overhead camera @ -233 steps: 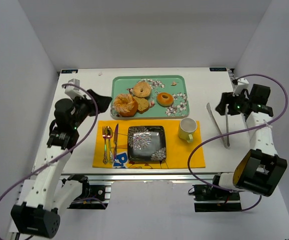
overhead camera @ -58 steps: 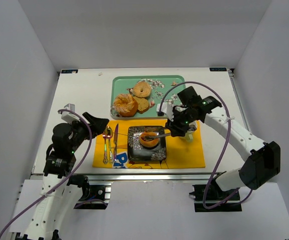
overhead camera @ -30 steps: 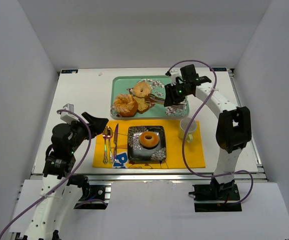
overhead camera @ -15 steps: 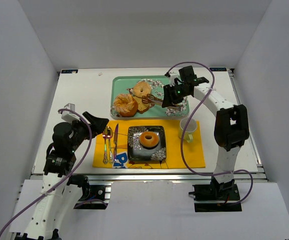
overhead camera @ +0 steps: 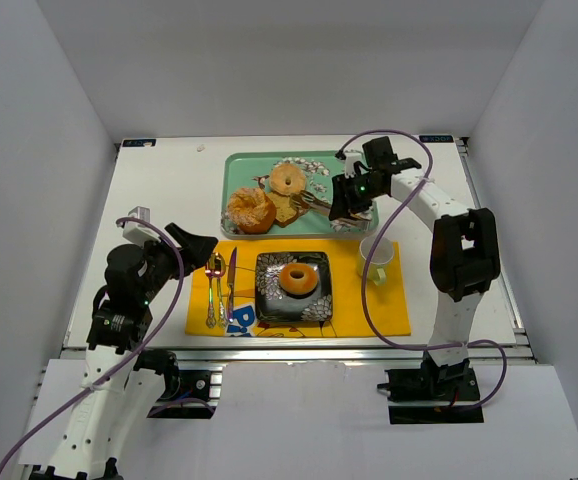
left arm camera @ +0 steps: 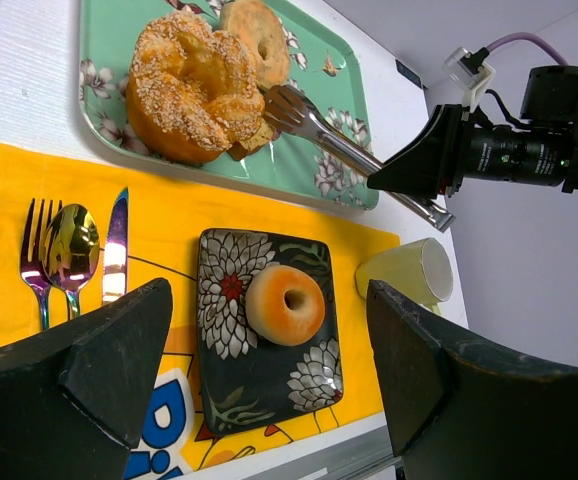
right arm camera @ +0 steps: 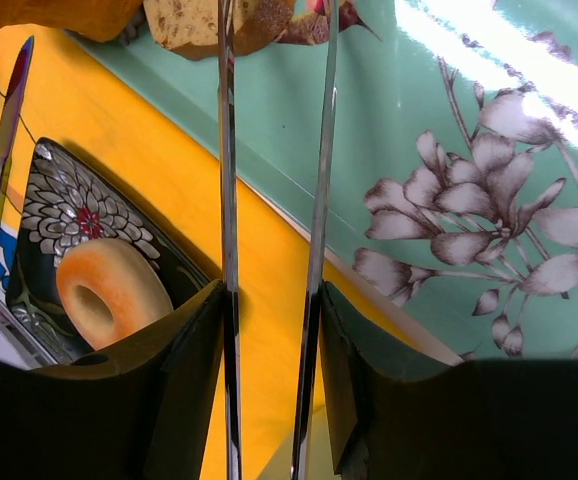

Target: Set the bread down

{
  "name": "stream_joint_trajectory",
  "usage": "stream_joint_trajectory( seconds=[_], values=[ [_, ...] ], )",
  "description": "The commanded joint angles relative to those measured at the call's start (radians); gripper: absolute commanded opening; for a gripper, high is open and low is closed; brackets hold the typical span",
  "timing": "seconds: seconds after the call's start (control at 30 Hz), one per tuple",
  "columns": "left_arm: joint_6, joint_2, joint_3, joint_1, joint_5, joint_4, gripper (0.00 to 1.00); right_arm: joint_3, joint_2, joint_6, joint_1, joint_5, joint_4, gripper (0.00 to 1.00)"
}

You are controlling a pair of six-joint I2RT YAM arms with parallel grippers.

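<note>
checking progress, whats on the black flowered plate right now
Only the small orange-brown doughnut ring lies on the black flowered plate, near its middle. The plate surface under the ring is covered, so unseen.

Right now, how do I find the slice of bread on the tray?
Look at the green flowered tray beyond the yellow placemat. Between the big ridged bun and the pale bagel lies the slice, where the tongs point: the only flat tan wedge.
</note>
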Motion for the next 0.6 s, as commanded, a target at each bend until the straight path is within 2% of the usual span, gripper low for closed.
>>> stream_joint_trajectory(
  seconds=[0.0, 0.33, 0.57],
  values=[
    [0.001, 0.003, 0.03, 0.005, -0.006, 0.012, 0.88, -0.001, -0.014, 0.015, -0.004, -0.03, 0.018, 0.46],
    [-0.007, -0.018, 0.032, 0.005, -0.021, -0.011, 0.88, -0.009, -0.001, 0.021, 0.013, -0.07, 0.001, 0.4],
    [-0.002, -0.009, 0.04, 0.005, -0.016, -0.002, 0.88, -0.018, -0.011, 0.03, 0.013, -0.104, -0.003, 0.24]
  ],
)
